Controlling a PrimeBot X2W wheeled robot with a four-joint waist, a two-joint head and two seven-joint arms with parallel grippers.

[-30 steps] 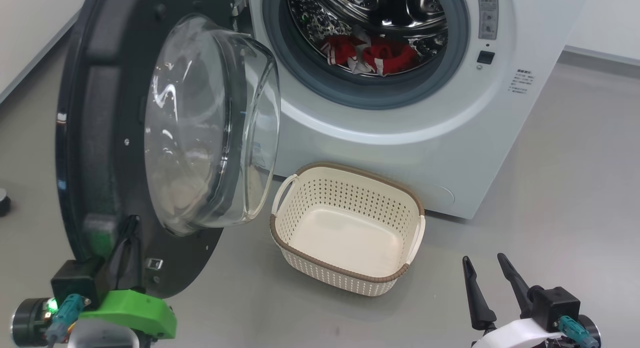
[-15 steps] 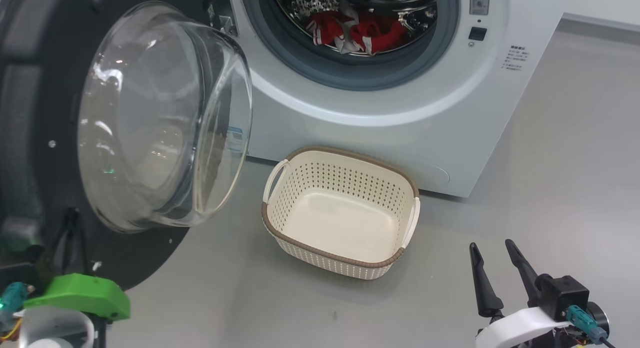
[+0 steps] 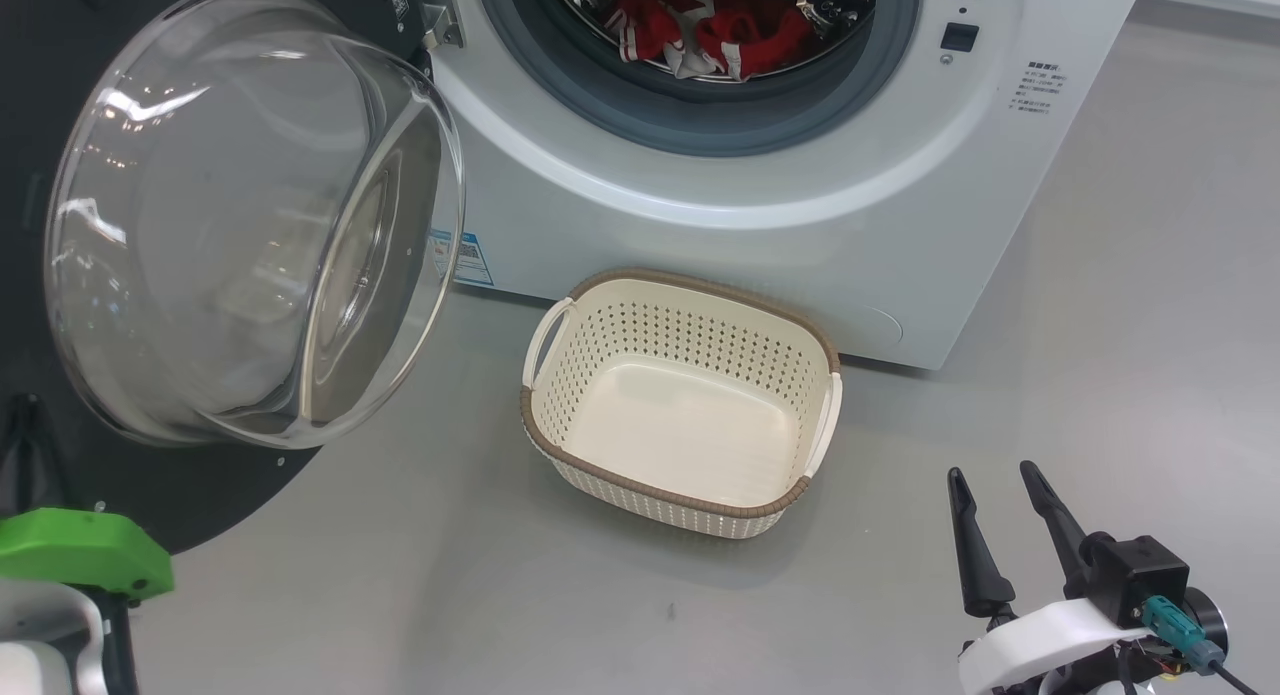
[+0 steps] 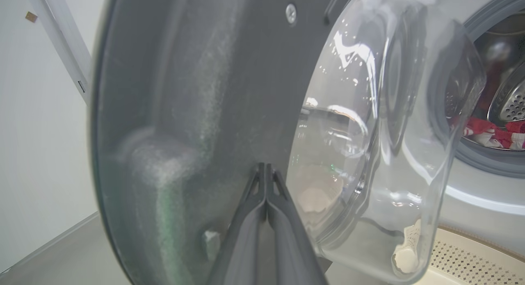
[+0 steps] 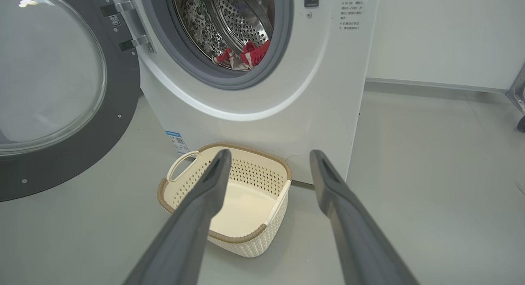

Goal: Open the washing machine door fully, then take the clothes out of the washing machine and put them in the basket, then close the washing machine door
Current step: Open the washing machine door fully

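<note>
The white washing machine point(image 3: 700, 225) stands at the top with its drum exposed. The red clothes point(image 3: 710, 30) with white trim lie inside the drum. The washing machine door point(image 3: 250, 215) is swung out to the left, glass bowl facing me. My left gripper point(image 4: 265, 167) is shut with nothing between its fingers, tips against the door's dark inner face point(image 4: 197, 92). The cream basket point(image 3: 660, 497) sits on the floor below the drum and holds nothing. My right gripper point(image 3: 990, 472) hangs open to the basket's lower right, apart from it, and frames the basket point(image 5: 229, 238) in its wrist view.
A blue label point(image 3: 470, 260) marks the machine's lower left front corner. Grey floor point(image 3: 1100, 325) spreads to the right of the machine and the basket. A white wall with a skirting point(image 5: 430, 86) runs behind, and a caster wheel point(image 5: 521, 123) shows at the far right.
The door has swung wider open to the left, and my left arm has gone left with it. The head camera has shifted. The right gripper stays open and hardly moves.
</note>
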